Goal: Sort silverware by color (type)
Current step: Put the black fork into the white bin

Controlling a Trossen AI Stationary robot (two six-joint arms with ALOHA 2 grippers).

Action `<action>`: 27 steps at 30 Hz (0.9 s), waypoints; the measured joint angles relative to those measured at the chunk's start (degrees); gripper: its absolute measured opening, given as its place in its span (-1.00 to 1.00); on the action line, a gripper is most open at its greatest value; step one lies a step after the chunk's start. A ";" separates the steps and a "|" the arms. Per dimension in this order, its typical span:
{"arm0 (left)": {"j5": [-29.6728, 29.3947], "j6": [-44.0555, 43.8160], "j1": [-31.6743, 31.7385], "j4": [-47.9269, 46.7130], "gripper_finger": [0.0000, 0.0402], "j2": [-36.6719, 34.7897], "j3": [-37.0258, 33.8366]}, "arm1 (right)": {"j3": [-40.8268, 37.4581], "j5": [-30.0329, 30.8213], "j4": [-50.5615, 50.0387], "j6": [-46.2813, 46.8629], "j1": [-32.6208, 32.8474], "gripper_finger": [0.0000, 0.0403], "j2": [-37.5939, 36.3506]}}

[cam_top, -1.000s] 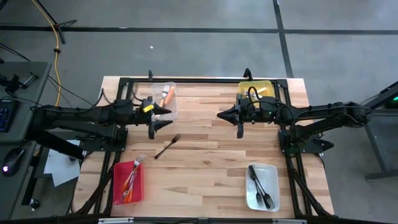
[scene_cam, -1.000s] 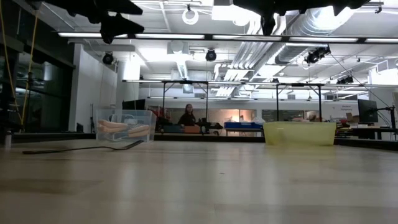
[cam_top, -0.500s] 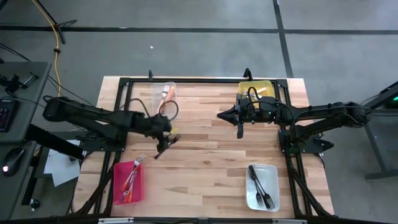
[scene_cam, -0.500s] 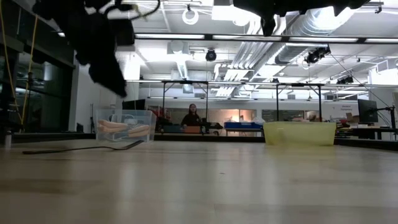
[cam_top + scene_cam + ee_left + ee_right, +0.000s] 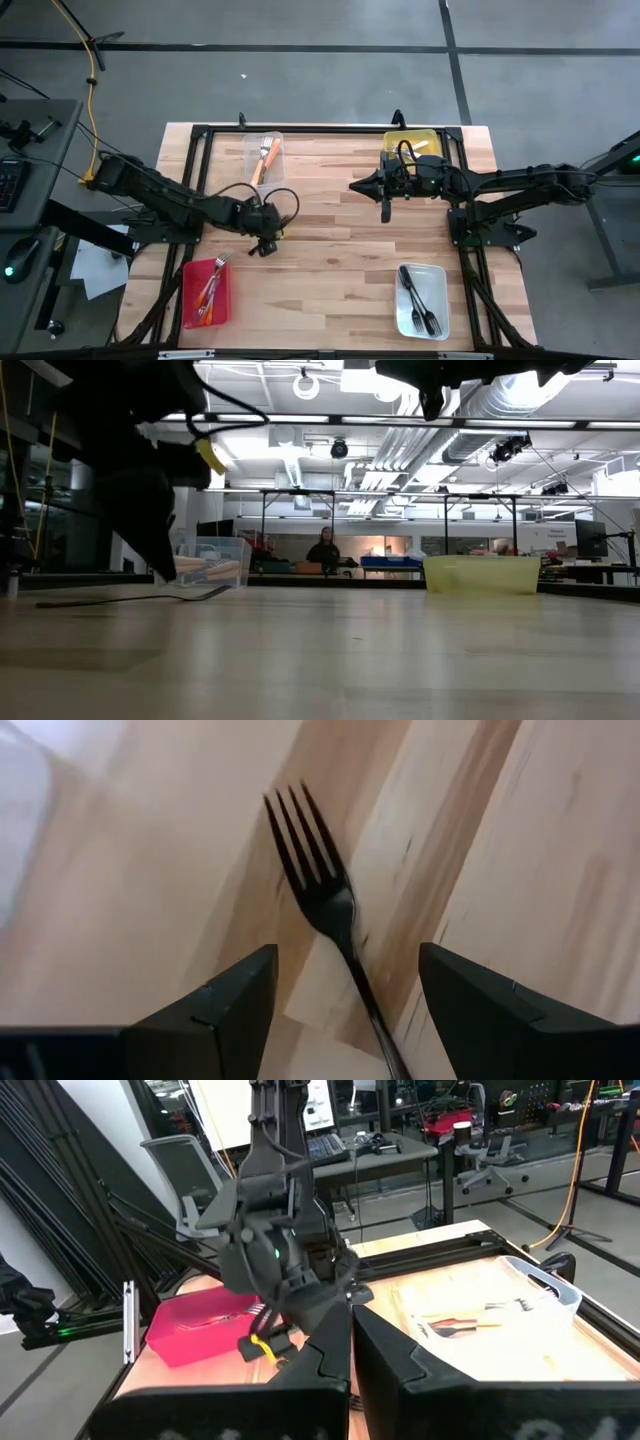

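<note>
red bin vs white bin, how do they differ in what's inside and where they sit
The red bin sits at the table's near left corner; the white bin sits at the near right. The red bin holds forks with orange or red handles; the white bin holds dark forks. Both are shallow rectangular bins, each holding a few utensils.

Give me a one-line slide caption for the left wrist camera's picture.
Open left gripper straddling a dark all-metal fork lying on the pale wooden table.
</note>
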 joint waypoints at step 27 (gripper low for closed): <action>2.08 -4.48 -0.15 -0.54 -0.98 6.29 0.04 | 0.00 0.00 -0.29 -0.03 -0.01 -1.00 0.00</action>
